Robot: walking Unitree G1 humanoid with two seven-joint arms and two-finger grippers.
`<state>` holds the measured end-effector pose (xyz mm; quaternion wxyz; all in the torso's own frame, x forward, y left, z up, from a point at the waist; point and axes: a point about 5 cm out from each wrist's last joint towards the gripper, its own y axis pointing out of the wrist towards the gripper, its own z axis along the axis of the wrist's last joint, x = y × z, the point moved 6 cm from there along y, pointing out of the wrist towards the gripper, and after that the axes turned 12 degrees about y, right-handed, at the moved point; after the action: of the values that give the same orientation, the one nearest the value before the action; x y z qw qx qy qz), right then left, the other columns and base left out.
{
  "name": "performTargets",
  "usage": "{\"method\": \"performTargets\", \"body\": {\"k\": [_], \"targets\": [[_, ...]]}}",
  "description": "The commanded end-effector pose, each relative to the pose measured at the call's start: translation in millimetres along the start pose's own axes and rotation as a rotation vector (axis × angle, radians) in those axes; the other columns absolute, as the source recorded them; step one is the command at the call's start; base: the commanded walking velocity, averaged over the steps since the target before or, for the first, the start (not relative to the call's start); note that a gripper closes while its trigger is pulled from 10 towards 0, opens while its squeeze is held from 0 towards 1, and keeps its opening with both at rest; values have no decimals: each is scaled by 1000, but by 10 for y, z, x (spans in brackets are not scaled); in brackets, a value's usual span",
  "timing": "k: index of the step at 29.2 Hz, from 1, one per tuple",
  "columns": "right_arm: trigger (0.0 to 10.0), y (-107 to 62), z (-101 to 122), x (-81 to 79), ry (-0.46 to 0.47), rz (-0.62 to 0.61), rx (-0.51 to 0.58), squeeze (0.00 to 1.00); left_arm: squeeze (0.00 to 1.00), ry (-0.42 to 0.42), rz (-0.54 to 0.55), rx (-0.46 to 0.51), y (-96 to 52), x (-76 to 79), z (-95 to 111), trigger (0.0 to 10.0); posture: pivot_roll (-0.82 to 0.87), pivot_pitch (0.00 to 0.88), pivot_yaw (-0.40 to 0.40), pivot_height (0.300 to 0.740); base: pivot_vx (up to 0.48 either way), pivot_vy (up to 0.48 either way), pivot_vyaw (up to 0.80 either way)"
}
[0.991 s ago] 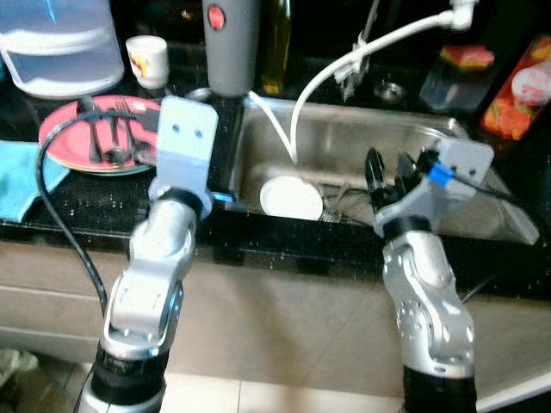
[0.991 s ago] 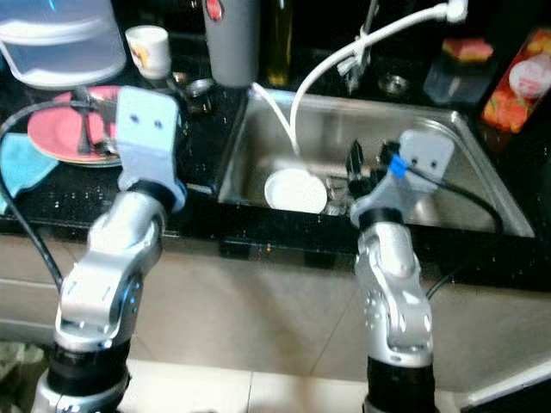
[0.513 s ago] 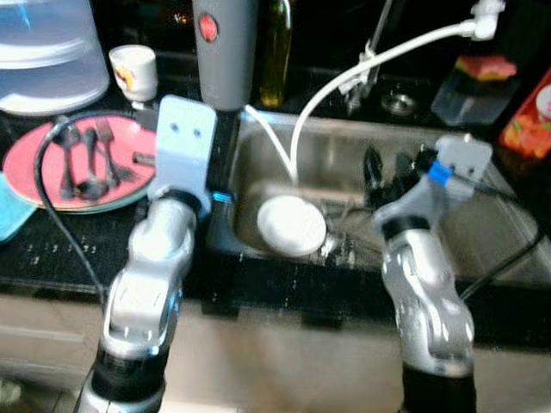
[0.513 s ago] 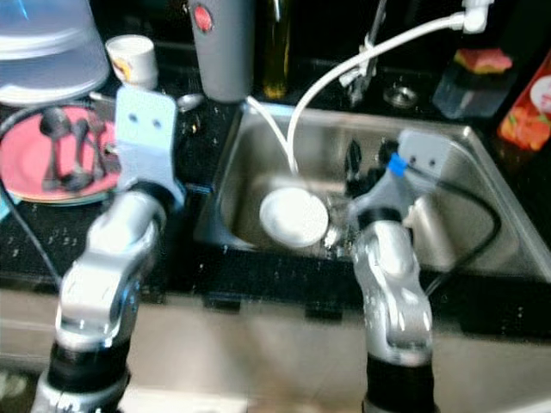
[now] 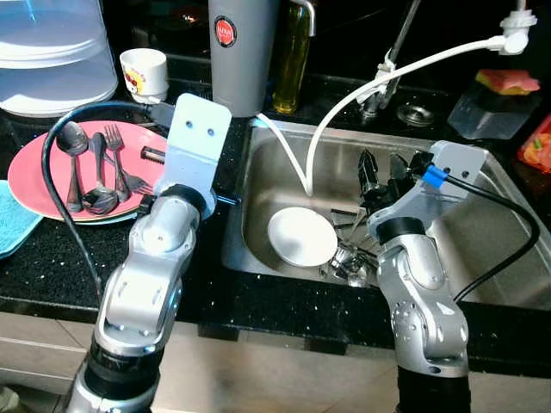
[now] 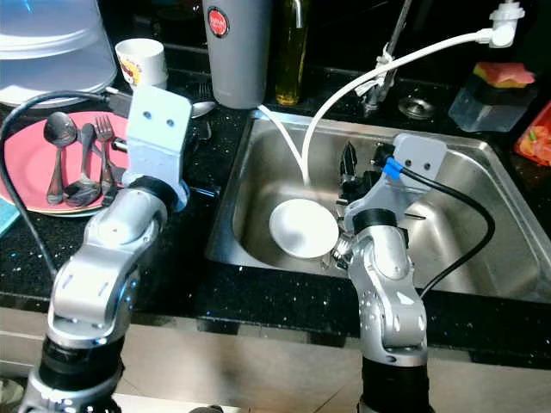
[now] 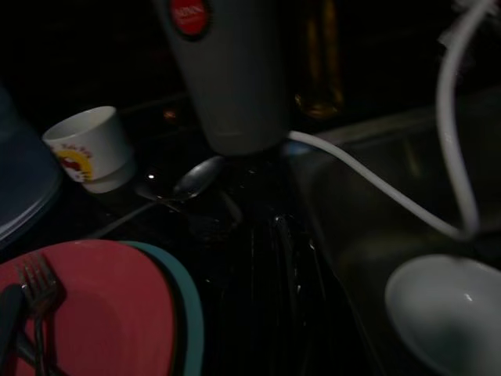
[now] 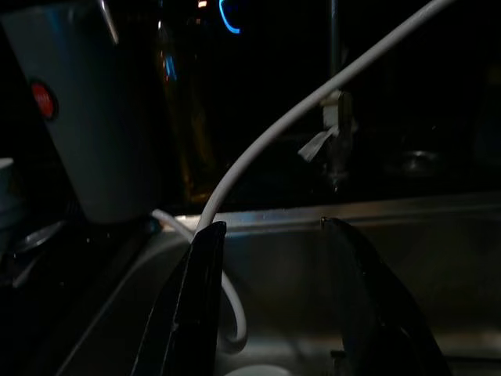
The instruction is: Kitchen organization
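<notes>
A steel sink [image 5: 482, 258] holds a white bowl [image 5: 301, 237] with a heap of cutlery [image 5: 353, 258] beside it. My right gripper [image 5: 381, 163] hovers over the sink to the right of the bowl, above the cutlery. It is open and holds nothing, and its two fingers [image 8: 196, 305] stand well apart in the right wrist view. A pink plate [image 5: 34, 176] with spoons and forks [image 5: 95, 168] lies on the black counter to the left. My left arm's wrist block [image 5: 198, 138] sits over the counter between plate and sink and hides the fingers.
A grey flask [image 5: 244, 52], an oil bottle [image 5: 293, 52], a white cup [image 5: 144, 69] and a clear tub [image 5: 52, 52] line the back. A white hose [image 5: 387, 73] arcs into the sink. A loose spoon [image 7: 196, 176] lies by the flask. A blue cloth [image 5: 13, 224] lies at the left edge.
The whole view has shifted as the camera moved. Both arms keep about the same pose, and the right gripper stays open over the sink.
</notes>
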<state>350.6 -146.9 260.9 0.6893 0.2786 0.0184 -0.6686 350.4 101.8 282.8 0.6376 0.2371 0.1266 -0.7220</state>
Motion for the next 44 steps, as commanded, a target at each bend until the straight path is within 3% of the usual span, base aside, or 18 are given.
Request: {"method": "performTargets", "body": {"k": [1,4,5,6,8,15,17,22,24,25,27,28,30,32,33,34,37,44], "targets": [[10000,25,78,3,-3,0,30,0,0,26,-58,-6,-8,48,66,10000,304,42,-65,740,0,0,0],[10000,41,99,-24,-16,11,34,0,0,74,-88,-11,13,43,107,10000,313,37,-66,740,0,0,0],[10000,58,105,-61,-25,29,33,0,0,166,-130,-31,37,16,85,10000,322,29,-68,740,0,0,0],[10000,58,105,-61,-25,29,33,0,0,166,-130,-31,37,16,85,10000,322,29,-68,740,0,0,0],[10000,72,99,-81,-26,38,31,0,0,286,-259,-73,6,26,-11,10000,335,25,-71,740,0,0,0],[10000,90,69,-115,-16,50,27,0,0,444,-351,-103,-78,-126,-105,10000,357,19,-72,740,0,0,0],[10000,103,58,-135,-10,59,25,0,0,507,-334,-162,-112,-341,-212,10000,363,13,-70,740,0,0,0],[10000,123,44,-152,-2,64,24,0,0,594,-308,-260,-165,-643,-366,10000,374,14,-73,740,0,0,0],[10000,133,10,-172,8,66,19,0,0,538,-172,-331,-76,-976,-435,10000,380,14,-68,740,0,0,0],[10000,133,10,-172,8,66,19,0,0,538,-172,-331,-76,-976,-435,10000,380,14,-68,740,0,0,0],[10000,134,-27,-196,15,72,12,0,0,354,25,-321,71,-1218,-353,10000,379,12,-67,740,0,0,0],[10000,134,-27,-196,15,72,12,0,0,354,25,-321,71,-1218,-353,10000,379,12,-67,740,0,0,0],[10000,133,-34,-211,18,74,14,0,0,103,98,-318,162,-1105,-338,10000,369,12,-55,740,0,0,0],[10000,133,-34,-211,18,74,14,0,0,103,98,-318,162,-1105,-338,10000,369,12,-55,740,0,0,0],[10000,132,-25,-199,18,69,18,0,0,7,112,-338,176,-1020,-388,10000,365,13,-49,740,0,0,0],[10000,132,-25,-199,18,69,18,0,0,7,112,-338,176,-1020,-388,10000,365,13,-49,740,0,0,0],[10000,103,-10,-121,12,42,25,0,0,-231,196,-463,183,-1018,-687,10000,357,19,-46,740,0,0,0],[10000,95,-13,-114,9,40,28,0,0,-320,303,-540,229,-1261,-802,10000,357,25,-37,740,0,0,0]]}}
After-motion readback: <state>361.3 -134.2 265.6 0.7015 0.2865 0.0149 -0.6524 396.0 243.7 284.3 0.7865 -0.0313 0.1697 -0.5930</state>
